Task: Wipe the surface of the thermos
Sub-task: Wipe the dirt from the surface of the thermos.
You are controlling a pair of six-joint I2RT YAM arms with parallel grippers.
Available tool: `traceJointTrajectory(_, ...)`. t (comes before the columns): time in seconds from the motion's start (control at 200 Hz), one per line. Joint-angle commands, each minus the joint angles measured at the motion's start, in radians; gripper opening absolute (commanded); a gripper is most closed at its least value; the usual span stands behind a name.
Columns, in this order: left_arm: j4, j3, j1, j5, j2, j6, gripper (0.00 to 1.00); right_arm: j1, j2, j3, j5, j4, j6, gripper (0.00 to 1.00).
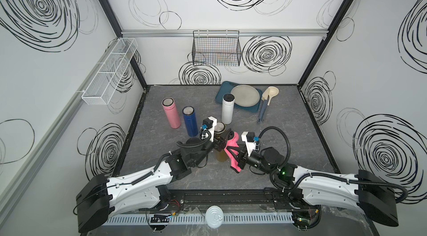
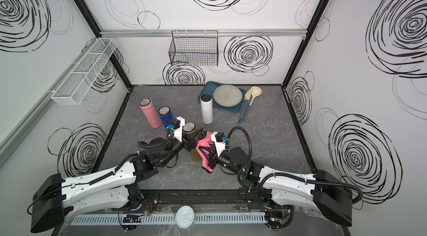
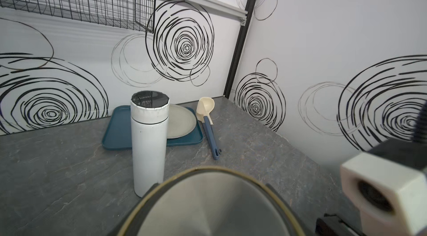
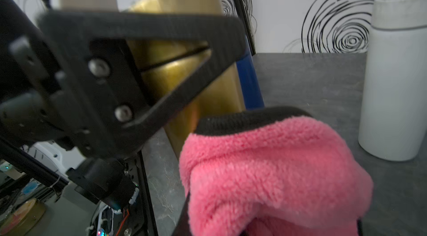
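A gold thermos (image 1: pixel 221 156) with a steel lid is held upright in the air over the table's middle in both top views (image 2: pixel 195 154). My left gripper (image 1: pixel 221 142) is shut on its upper body, just under the lid; the lid (image 3: pixel 208 207) fills the left wrist view, a dark finger (image 3: pixel 154 186) showing on either side. My right gripper (image 1: pixel 233 152) is shut on a fluffy pink cloth (image 1: pixel 233 143), which hangs against the thermos's right side. In the right wrist view the cloth (image 4: pixel 265 165) lies beside the gold thermos (image 4: pixel 184 80), with the left gripper's black finger (image 4: pixel 138 61) across it.
A blue thermos (image 1: pixel 190 122) and a pink thermos (image 1: pixel 171 113) stand close to the left, and a white thermos (image 1: pixel 227 109) just behind. Far right are a teal tray (image 1: pixel 222 89) with a plate (image 1: pixel 245 95) and blue-handled utensils (image 1: pixel 265 105). A can lid (image 1: pixel 213 216) lies at the front rail.
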Motion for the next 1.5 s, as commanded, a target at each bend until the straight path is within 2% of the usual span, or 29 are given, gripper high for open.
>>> traceJointTrajectory(0.0,0.107,0.078,-0.017,-0.012,-0.009,-0.116,0.0,0.046,0.01,-0.006,0.079,0.028,-0.03,0.0)
traceJointTrajectory(0.06,0.026,0.125,-0.017,-0.061,0.009,-0.146,0.0,0.091,-0.012,0.017,0.136,0.023,-0.068,0.0)
traceJointTrajectory(0.12,-0.038,0.161,-0.018,-0.071,0.031,-0.159,0.0,0.11,-0.032,0.041,0.143,0.035,-0.095,0.0)
traceJointTrajectory(0.245,0.03,0.156,-0.041,-0.053,0.048,-0.155,0.0,0.108,-0.028,0.122,0.135,0.017,-0.119,0.0)
traceJointTrajectory(0.365,0.005,0.177,-0.089,-0.174,0.062,-0.156,0.0,0.109,-0.006,0.127,0.122,0.042,-0.132,0.0)
traceJointTrajectory(0.485,-0.104,0.235,-0.122,-0.297,0.084,-0.175,0.0,0.109,0.036,0.059,0.171,0.079,-0.105,0.0)
traceJointTrajectory(0.52,-0.121,0.246,-0.127,-0.316,0.086,-0.213,0.0,0.11,0.052,0.03,0.171,0.099,-0.101,0.0)
traceJointTrajectory(0.65,-0.112,0.245,-0.135,-0.326,0.079,-0.246,0.0,0.126,0.092,-0.039,0.217,0.12,-0.069,0.0)
traceJointTrajectory(0.746,-0.133,0.257,-0.145,-0.371,0.079,-0.276,0.0,0.135,0.048,-0.045,0.22,0.114,-0.078,0.0)
traceJointTrajectory(0.891,-0.2,0.3,-0.166,-0.448,0.095,-0.341,0.0,0.142,-0.017,0.045,0.192,0.08,-0.16,0.0)
traceJointTrajectory(0.991,-0.214,0.318,-0.181,-0.481,0.106,-0.365,0.0,0.142,-0.008,0.135,0.17,0.047,-0.212,0.0)
traceJointTrajectory(1.081,-0.235,0.334,-0.192,-0.513,0.113,-0.385,0.0,0.141,0.019,0.152,0.163,0.065,-0.235,0.0)
traceJointTrajectory(1.301,-0.301,0.363,-0.208,-0.594,0.109,-0.439,0.0,0.143,0.101,0.033,0.205,0.134,-0.179,0.0)
traceJointTrajectory(1.431,-0.337,0.367,-0.213,-0.616,0.101,-0.479,0.0,0.163,0.048,0.01,0.23,0.097,-0.188,0.0)
traceJointTrajectory(1.496,-0.327,0.364,-0.213,-0.591,0.095,-0.466,0.0,0.167,0.004,0.018,0.217,0.095,-0.221,0.0)
